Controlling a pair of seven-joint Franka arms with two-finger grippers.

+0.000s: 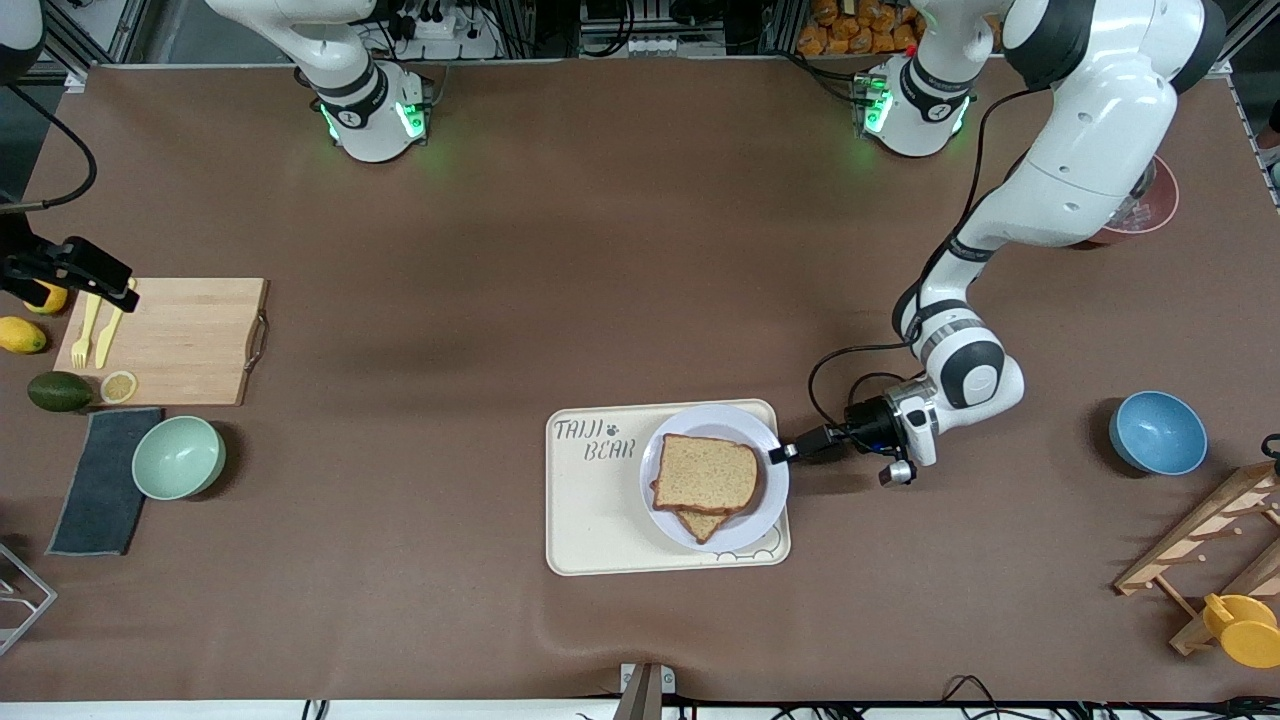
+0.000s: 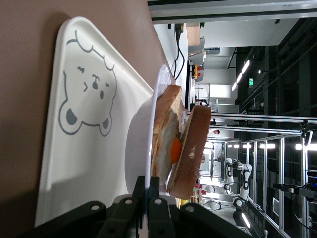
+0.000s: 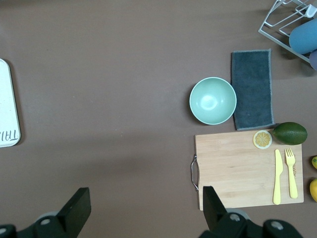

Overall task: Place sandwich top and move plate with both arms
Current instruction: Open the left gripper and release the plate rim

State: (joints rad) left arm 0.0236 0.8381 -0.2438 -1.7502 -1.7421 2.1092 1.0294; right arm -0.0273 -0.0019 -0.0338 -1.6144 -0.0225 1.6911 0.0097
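Pinching the rim of the plate (image 1: 668, 520) at its three o'clock edge, the left gripper (image 1: 781, 453) had its fingers clamped tight on it. On that plate, which was held above the bear-printed tray (image 1: 590, 520), the sandwich top (image 1: 708, 472) lay over a slice carrying a fried egg (image 2: 174, 150). Over the cutting board (image 3: 237, 168), at the table's nine o'clock end, the right gripper (image 3: 143, 208) hung with its fingers spread wide, holding nothing.
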